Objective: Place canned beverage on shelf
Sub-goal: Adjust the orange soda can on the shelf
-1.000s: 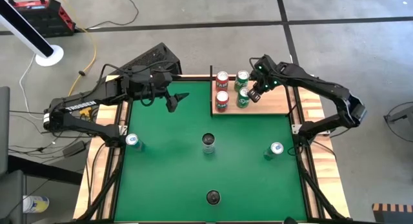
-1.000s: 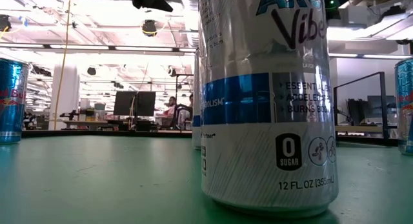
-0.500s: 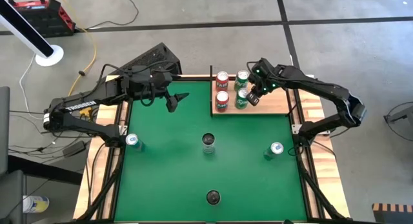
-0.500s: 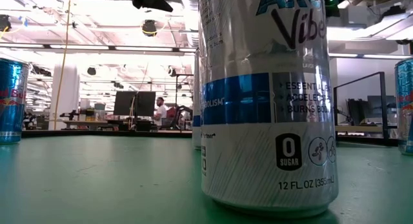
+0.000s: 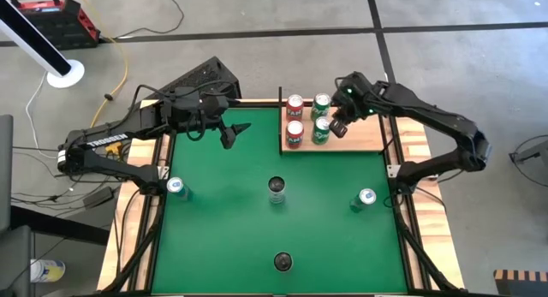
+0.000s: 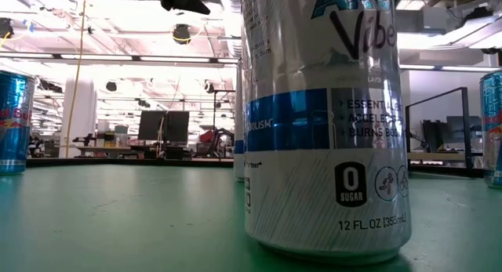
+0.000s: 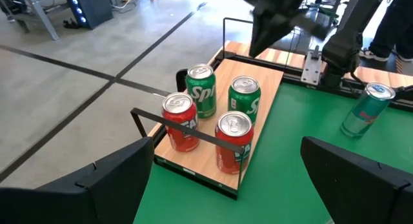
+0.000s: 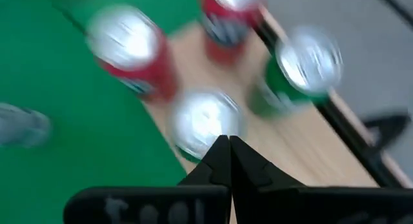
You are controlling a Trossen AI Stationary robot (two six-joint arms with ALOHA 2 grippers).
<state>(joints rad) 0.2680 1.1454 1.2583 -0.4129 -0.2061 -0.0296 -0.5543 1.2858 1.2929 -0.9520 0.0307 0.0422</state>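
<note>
My left gripper hangs over the green felt with fingers spread wide, holding nothing. To its right the flat pale-wood shelf with thin black edge carries two red cans and two green cans upright. My right gripper, pinched closed and empty, hovers just beside the near green can.

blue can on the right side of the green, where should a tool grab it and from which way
Grip the blue can across its round body, just below the top rim, coming straight down from above. It stands upright on the green table with bare surface all round, so fingers can close from either side. The right tool is shut above the shelf and would need to open first.
</note>
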